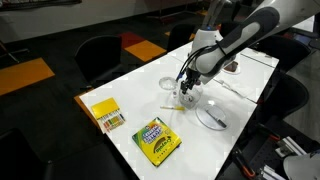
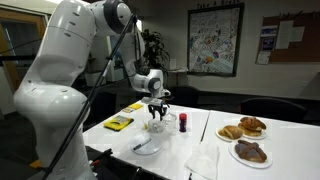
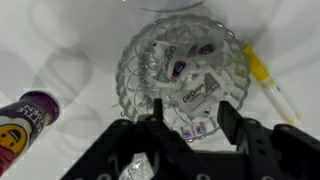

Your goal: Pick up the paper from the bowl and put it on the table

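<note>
A long table with a plain white top [image 1: 140, 100] fills the middle of an exterior view. A black robot gripper [image 3: 192, 120] is seen at the bottom of the wrist view. It hangs right over a small round clear glass bowl [image 3: 140, 60] in the middle of that frame. The jaws are part open and nothing is held between them. A small whitish crumpled paper [image 3: 195, 90] lies inside the bowl, a little below the middle of the frame, between the two black fingers [image 3: 150, 128].

The step in hand is judged to be the grab. The gripper should be brought straight down, so that both fingers go inside the glass wall and the rim is not knocked. The bowl looks light and could be pushed or tipped. The jaws should be closed softly on the fat middle of the paper, then lifted slowly so the bowl is left behind.

A thin yellow pen [image 3: 268, 85] at the right of the frame and a purple can [image 3: 28, 112] at the lower left should not be bumped
</note>
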